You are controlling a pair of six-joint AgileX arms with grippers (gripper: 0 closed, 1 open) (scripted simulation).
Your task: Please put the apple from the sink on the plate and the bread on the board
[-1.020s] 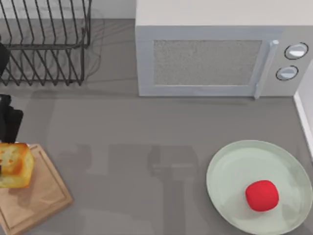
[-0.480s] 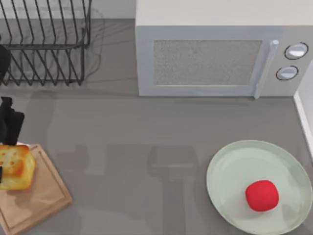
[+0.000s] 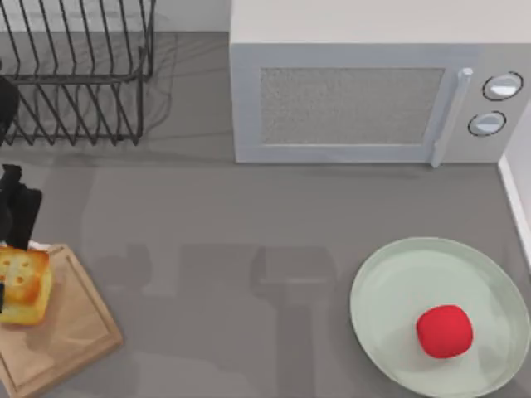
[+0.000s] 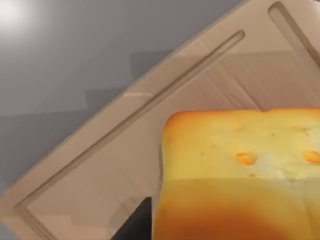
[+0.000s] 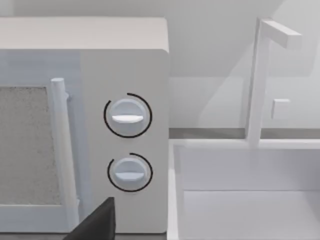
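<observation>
2 task things are lying settled in the top view: the apple (image 3: 444, 331) is sitting on the plate (image 3: 390, 282), well apart from the left claw (image 3: 7, 249) and far off toward the table's right, and the bread (image 3: 24, 284) is sitting on the board (image 3: 75, 332), right at that claw. The left claw is hanging at the table's left edge, its dark fingers (image 3: 22, 214) reaching down to the bread's far side; whether it is spread or pinching the bread I cannot tell. Behind it a wire rack (image 3: 79, 75) is standing, and a microwave (image 3: 365, 91) is standing farther off to its right.

From the left wrist, the bread (image 4: 240, 175) is resting directly under the claw on the board (image 4: 100, 165), with 1 dark fingertip (image 4: 135, 225) just beside its edge.

From the right wrist, the microwave (image 5: 85, 125) with 2 dials (image 5: 127, 116) is facing the camera, the sink (image 5: 245, 190) is lying beside it, and 1 dark finger (image 5: 97, 222) is showing, with the right claw's state impossible to tell.
</observation>
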